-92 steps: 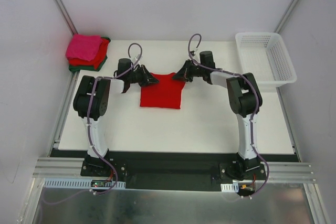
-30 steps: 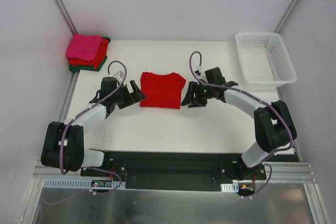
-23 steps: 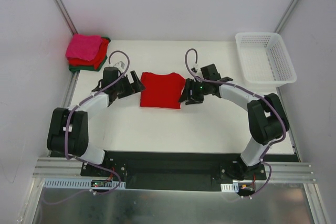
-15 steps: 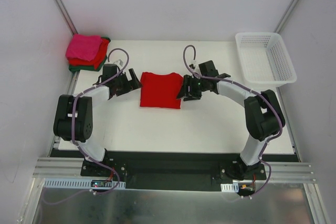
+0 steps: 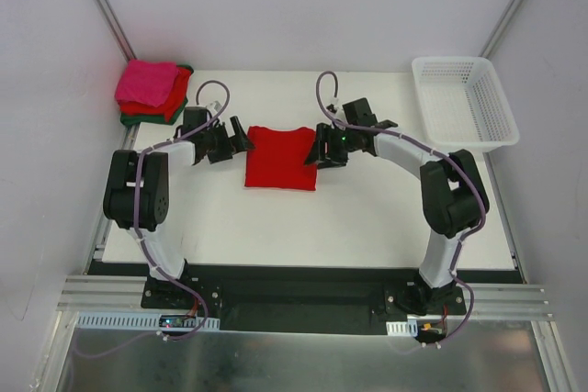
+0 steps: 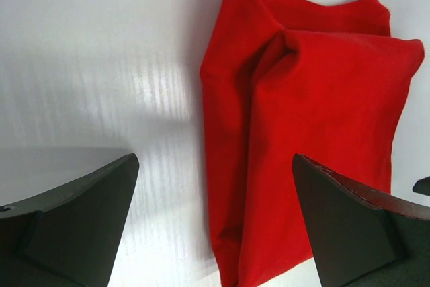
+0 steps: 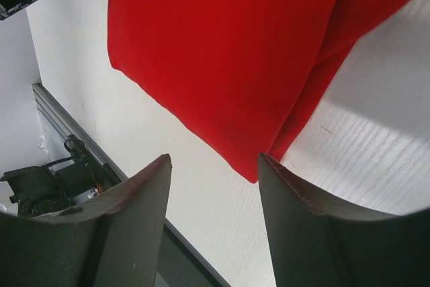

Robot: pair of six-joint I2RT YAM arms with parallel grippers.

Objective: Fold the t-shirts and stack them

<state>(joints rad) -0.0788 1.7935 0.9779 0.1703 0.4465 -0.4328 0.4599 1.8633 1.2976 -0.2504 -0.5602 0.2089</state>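
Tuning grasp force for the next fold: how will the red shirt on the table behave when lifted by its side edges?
Likely floppy: the red shirt lies flat with soft creases and a folded-over sleeve, so it should sag between grip points. Probably light, since the layers look thin. It may slide on the glossy table if pushed.

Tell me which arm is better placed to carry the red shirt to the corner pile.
Left, probably. The pile sits in the far left corner, just beyond the left gripper, which is open immediately left of the red shirt. The right gripper, also open, would have to cross the shirt.
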